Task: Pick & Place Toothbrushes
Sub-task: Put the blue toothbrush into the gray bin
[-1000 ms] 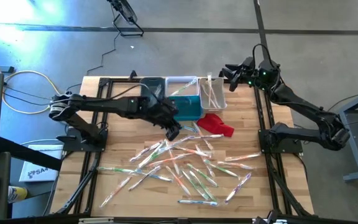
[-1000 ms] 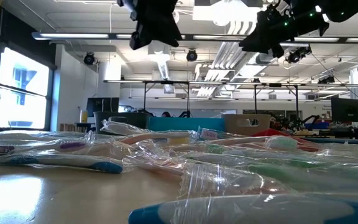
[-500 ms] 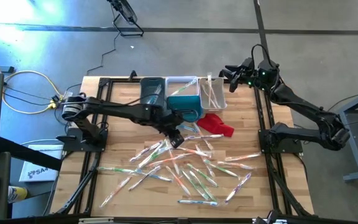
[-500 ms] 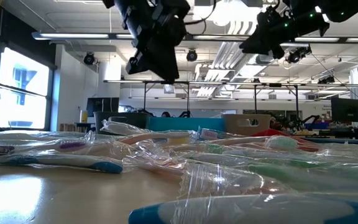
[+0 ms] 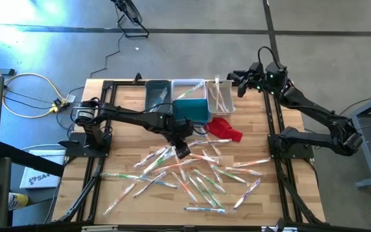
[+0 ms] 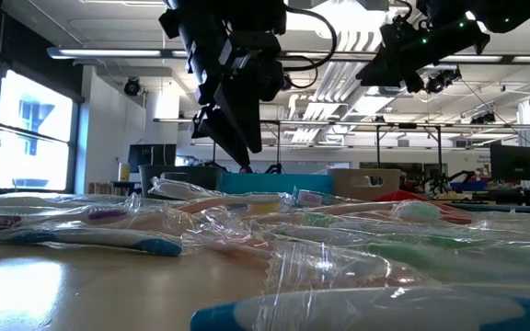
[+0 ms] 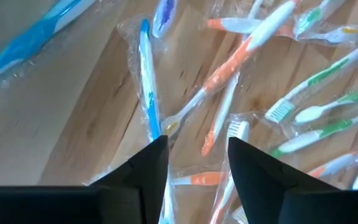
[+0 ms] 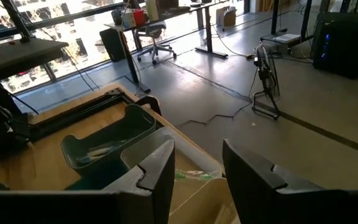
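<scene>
Toothbrushes in clear wrappers lie scattered over the near half of the wooden table, a few more in the white bin at the far edge. The left claw hangs just above the pile's far edge, fingers parted and empty over an orange and a blue brush. The right claw hovers beside the white bin, released, holding nothing.

Wooden table: toothbrushes, bins, cloth.
</scene>
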Controlling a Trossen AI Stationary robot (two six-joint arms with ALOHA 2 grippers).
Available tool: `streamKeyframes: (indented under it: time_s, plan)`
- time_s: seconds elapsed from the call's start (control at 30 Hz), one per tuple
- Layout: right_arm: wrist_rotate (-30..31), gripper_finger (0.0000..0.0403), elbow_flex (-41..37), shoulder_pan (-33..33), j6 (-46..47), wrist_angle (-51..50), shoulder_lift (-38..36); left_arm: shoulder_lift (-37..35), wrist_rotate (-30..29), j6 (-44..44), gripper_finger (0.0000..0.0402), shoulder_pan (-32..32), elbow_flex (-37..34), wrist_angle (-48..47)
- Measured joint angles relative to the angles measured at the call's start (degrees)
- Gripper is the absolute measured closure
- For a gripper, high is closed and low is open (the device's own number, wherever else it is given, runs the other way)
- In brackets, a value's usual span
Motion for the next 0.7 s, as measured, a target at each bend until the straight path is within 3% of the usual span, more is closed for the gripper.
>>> streamKeyframes:
  time_s: [0.33, 0.7]
  plan:
    - [0.1, 0.0275, 0.0, 0.0, -0.4, -2.9, 0.0, 0.2, -1.8, -0.1, 0.0235, 0.0, 0.0, -0.5]
    - [0.1, 0.0275, 0.0, 0.0, -0.4, -3.1, 0.0, 5.0, -2.7, -3.1, 0.0247, 0.0, 0.0, 1.8]
